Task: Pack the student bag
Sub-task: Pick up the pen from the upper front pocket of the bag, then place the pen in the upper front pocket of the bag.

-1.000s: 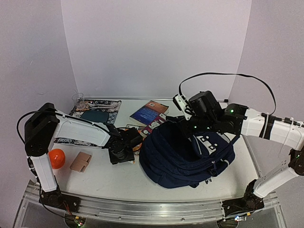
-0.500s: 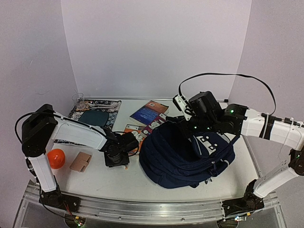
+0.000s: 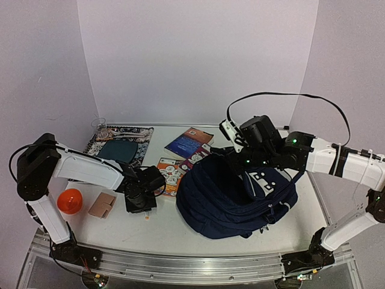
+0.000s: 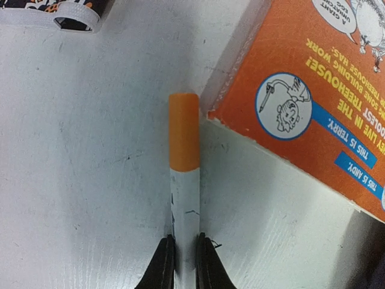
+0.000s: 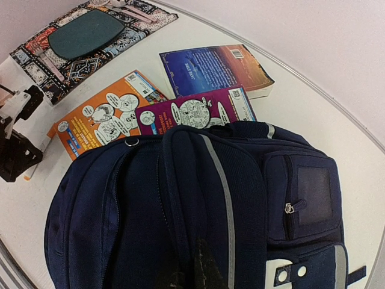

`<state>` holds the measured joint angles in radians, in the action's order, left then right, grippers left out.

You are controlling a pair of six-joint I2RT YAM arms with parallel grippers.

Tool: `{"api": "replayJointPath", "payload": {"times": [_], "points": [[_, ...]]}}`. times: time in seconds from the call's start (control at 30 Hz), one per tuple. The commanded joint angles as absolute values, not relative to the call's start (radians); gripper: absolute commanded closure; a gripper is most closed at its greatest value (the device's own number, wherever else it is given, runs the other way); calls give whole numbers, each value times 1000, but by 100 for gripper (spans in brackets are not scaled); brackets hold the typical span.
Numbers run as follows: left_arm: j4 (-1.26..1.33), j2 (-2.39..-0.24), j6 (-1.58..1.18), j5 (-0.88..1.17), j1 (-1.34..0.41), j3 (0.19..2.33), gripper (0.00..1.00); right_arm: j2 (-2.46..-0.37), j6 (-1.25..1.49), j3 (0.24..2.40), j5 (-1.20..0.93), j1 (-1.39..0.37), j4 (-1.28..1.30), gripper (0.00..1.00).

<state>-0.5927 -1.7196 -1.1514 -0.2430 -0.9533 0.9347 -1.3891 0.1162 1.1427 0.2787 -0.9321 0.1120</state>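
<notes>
The student bag [image 3: 228, 198], a navy backpack with grey stripes, lies at the table's centre right. My right gripper [image 5: 191, 265] is shut on a fold of its upper fabric [image 5: 180, 180], and in the top view it [image 3: 242, 159] sits at the bag's far edge. Left of the bag, my left gripper [image 3: 138, 201] is low over the table. In the left wrist view it [image 4: 185, 241] is shut on a white marker [image 4: 184, 192] with an orange cap [image 4: 184, 129]. The cap sits close beside the edge of an orange book [image 4: 301, 90].
An orange book [image 3: 170, 174], a purple book [image 5: 192, 111] and a blue book [image 3: 189, 142] lie behind and left of the bag. A patterned mat [image 3: 120, 144] with a teal oval lies at the back left. An orange ball [image 3: 71, 200] and a tan wallet [image 3: 102, 205] lie at the near left.
My left gripper has slid left and toward the near edge, and its jaws have closed on the marker. The right arm and the bag have not moved.
</notes>
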Motion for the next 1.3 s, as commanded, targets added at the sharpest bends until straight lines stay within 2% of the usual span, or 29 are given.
{"api": "replayJointPath", "payload": {"times": [0.0,0.4,0.6,0.93,1.27], "points": [[-602,-1680,-1121,-159,-908,872,100,-1342,113,1178,289,-937,34,100],[-566,-1488,-1066,-22,-907,1014,100,-1339,123,1182,278,-937,35,100],[-410,-1465,-1039,112,-926,1105,100,-1349,136,1193,268,-936,36,100],[-215,-1668,-1064,289,-970,1329,100,-1343,156,1205,253,-936,37,100],[-151,-1902,-1153,307,-1001,1535,100,-1332,179,1207,236,-937,36,100]]}}
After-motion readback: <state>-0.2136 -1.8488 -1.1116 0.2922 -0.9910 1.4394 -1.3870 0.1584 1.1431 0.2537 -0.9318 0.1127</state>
